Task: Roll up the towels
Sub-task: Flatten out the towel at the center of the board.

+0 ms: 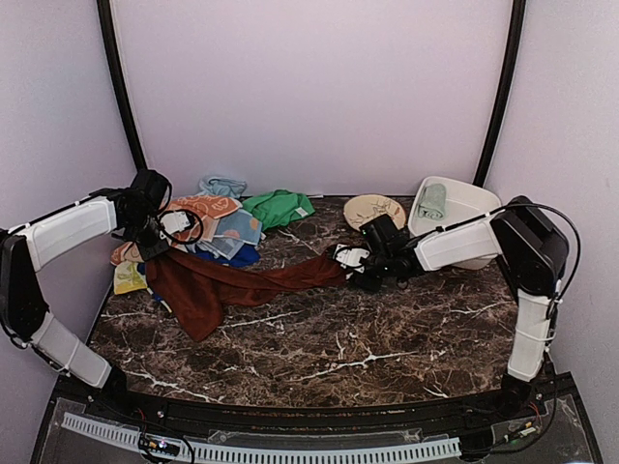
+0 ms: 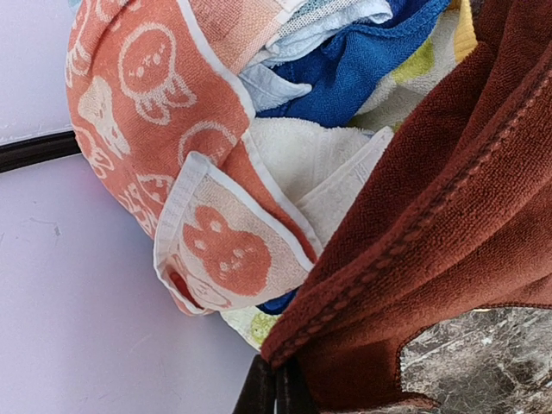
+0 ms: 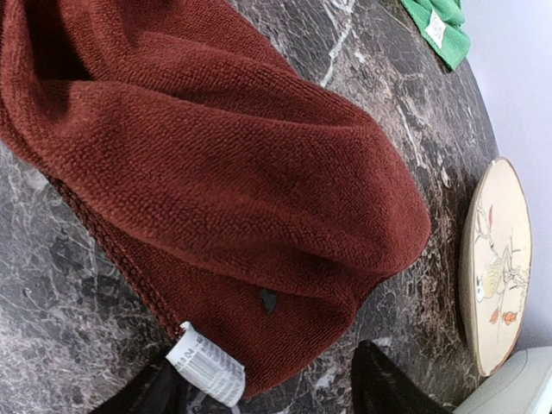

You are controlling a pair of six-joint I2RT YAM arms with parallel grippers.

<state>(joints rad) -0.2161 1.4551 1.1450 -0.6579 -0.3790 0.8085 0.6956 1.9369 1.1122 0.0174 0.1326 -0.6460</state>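
One dark marble table [image 1: 387, 338], lilac walls [image 1: 319, 87]; L pincer [image 1: 157, 249] clenched on maroon towel [image 1: 208, 285], R pincer [image 1: 349, 265] released at its end.

Top view: soft, even light from overhead, no hard shadows. Faint sheen on the marble surface [image 1: 387, 329], pale walls [image 1: 309, 97] w/ a lilac cast. Near edge at bottom darker. Black poles [image 1: 121, 87] bow at the sides, i.e. wide-lens distortion. Left wrist: bright, v. close, maroon towel [image 2: 448, 216] weave fairly sharp, wall flat & featureless. Right wrist: towel pile crisp, deep shadow in folds top left; right hand [image 3: 263, 388] dark & soft at bottom edge; plate [image 3: 496, 267] a bit soft, top-right corner washed out
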